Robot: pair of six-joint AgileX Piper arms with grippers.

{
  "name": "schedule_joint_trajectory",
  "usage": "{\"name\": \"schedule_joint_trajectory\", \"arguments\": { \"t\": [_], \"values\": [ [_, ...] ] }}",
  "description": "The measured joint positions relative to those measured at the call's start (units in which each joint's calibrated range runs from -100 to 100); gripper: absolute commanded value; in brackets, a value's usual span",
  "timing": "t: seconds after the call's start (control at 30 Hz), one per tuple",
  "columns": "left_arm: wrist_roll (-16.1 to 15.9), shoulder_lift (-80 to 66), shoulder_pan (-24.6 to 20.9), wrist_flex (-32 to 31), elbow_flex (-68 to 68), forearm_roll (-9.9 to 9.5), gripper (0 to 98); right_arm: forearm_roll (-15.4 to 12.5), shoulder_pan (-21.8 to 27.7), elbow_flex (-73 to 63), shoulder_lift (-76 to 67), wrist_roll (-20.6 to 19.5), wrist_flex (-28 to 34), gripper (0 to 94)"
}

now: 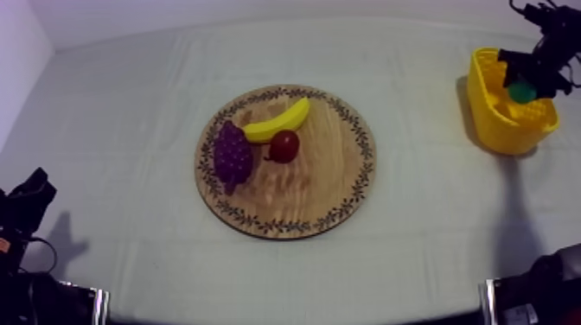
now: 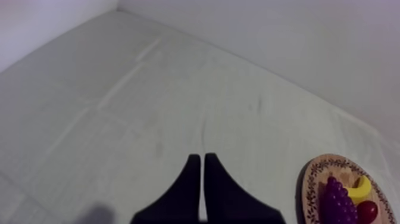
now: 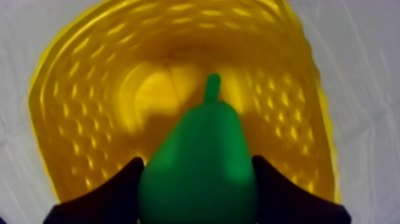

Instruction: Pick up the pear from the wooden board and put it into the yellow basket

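A table (image 1: 130,104) covered in a grey-white cloth, seen from above, with a robot arm at each side. At the centre lies a round wooden board (image 1: 346,194) with a patterned rim. Three toy fruits sit on it close together: a purple bunch of grapes (image 1: 232,156), a yellow banana (image 1: 278,122) lying at a slant just beside the grapes, and a small red fruit (image 1: 284,146) tucked under the banana's curve.

Well apart from the board, at the far right of the table, stands the yellow basket (image 1: 489,102). The right arm reaches in over it. The right claw (image 3: 198,161) is clamped on the green pear (image 1: 521,91), one black finger (image 3: 113,192) pressed to each side of the fruit. The pear is held above the basket's open mouth with its stem pointing away from the claw. I cannot tell whether it touches the basket's floor or walls.

The left claw (image 2: 201,159) sits low at the near left side of the table, over bare cloth, with its two black fingers lying together as a narrow wedge and nothing between them. The board and its three fruits lie off to one side of it.
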Motion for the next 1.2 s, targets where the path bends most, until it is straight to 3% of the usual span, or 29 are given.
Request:
{"name": "schedule_joint_trajectory", "arguments": {
  "t": [0.23,0.5,0.6,0.9,1.0,1.2],
  "values": [
    [0.0,0.0,0.0,0.0,0.0,0.00,0.1,0.0,-0.1,0.6,0.2,-0.4,0.0,71.6],
    [0.0,0.0,0.0,0.0,0.0,0.00,0.1,0.2,0.2,1.2,-0.7,-1.0,-0.7,75.4],
    [0.0,0.0,0.0,0.0,0.0,0.00,0.1,0.4,0.2,1.8,-1.5,-1.0,-1.1,68.9],
    [0.0,0.0,0.0,0.0,0.0,0.00,0.1,0.3,-0.9,4.6,-6.2,-0.3,-3.0,28.2],
    [0.0,0.0,0.0,0.0,0.0,0.00,0.1,-1.0,-1.1,5.7,-8.9,1.3,-4.9,18.3],
    [0.0,0.0,0.0,0.0,0.0,0.00,0.1,-7.4,-0.7,6.2,-17.2,6.5,-6.3,4.5]
  ]
}}
